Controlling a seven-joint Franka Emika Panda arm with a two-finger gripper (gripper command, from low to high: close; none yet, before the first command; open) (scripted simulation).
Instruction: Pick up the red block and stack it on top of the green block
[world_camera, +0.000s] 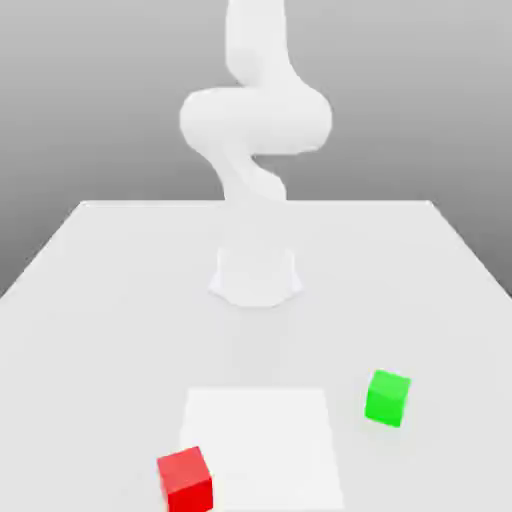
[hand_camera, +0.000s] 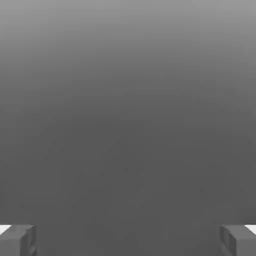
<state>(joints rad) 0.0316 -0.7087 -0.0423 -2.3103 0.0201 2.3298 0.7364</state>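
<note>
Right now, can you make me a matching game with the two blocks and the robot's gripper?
Things:
1. red block
2. green block
3. gripper
4. white square patch

Descriptions:
A. fingers wide apart, nothing between them
B. on the table toward the exterior view's right, beside the patch
C. lies flat on the table between the two blocks
D. at the patch's near corner, toward the exterior view's left

Pairs: 1-D, 2-B, 3-A, 4-C
</note>
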